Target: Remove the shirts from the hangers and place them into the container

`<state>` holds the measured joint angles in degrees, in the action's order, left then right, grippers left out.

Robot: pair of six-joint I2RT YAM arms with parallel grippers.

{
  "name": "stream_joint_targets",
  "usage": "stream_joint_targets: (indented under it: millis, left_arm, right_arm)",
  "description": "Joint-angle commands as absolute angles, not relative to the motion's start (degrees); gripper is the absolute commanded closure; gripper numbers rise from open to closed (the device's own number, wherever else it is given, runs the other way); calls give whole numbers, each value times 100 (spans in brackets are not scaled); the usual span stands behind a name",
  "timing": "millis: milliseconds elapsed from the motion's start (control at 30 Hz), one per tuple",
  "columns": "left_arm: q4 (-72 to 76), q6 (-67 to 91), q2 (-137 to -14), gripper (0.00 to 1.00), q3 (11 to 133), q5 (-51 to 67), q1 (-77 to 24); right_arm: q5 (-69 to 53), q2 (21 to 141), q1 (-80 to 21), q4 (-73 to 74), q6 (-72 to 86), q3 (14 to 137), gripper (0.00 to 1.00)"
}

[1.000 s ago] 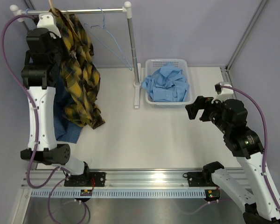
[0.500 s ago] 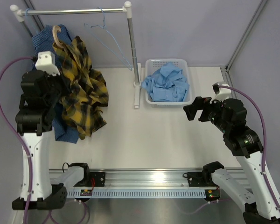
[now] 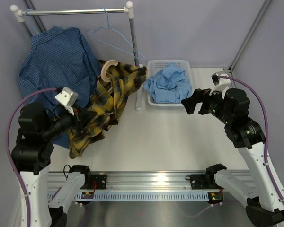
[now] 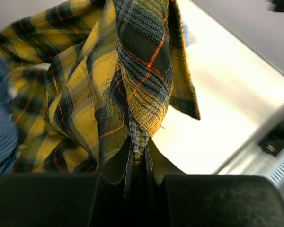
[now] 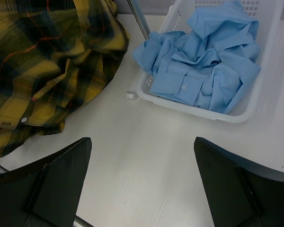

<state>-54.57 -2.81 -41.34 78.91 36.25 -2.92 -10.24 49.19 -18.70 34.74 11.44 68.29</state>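
Looking down from above, we see the left gripper pinched together on a fold of the yellow-and-black plaid shirt, and its wrist camera shows the cloth squeezed tight between the two dark fingers. The shirt is off the rail and stretches in a bunched band from that grip, up and to the right, toward the upright post of the rack. Its far end lies just beside the left wall of the basket. A tan hanger shows as a pale curved loop at the top of the plaid cloth. It seems to sit inside the collar, though the folds hide most of it. The lower part of the shirt sags toward the table, and we cannot tell whether it touches. A dark blue shirt hangs spread out from the left end of the rail, behind the plaid one. A thin wire hanger hangs bare on the rail near the post. The white basket stands on the table just right of the post's foot, with a crumpled light blue shirt filling it and lapping over its near left rim. The right gripper hovers near the basket's right front corner with its fingers spread wide apart, holding nothing.
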Motion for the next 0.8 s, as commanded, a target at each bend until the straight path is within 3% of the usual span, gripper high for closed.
stream_joint_targets:
  millis: [0,167,267,533,767]
  left_arm:
    - [-5142,-624,-4122,100,8664,5307,-430]
    - [-5142,-466,-4534,100,9755,6160,-562]
    - [-5133,-334,-4763,100,10115,5917,-659]
    - [-4843,385,-5430,100,9703,5557,-1054]
    - [-4054,878,-6071,100,9387,3011,-3786]
  right_arm:
    - [-1213,4904,-1854,3331,932,7171,1]
    - [-1126,4808,-1854,3419,704,7303,0]
    - [-1107,4720,-1854,3454,598,7347,1]
    - [-1467,4676,-1854,3507,413,7682,1]
    - [-1705,4729,-1872,3410,553,7594,3]
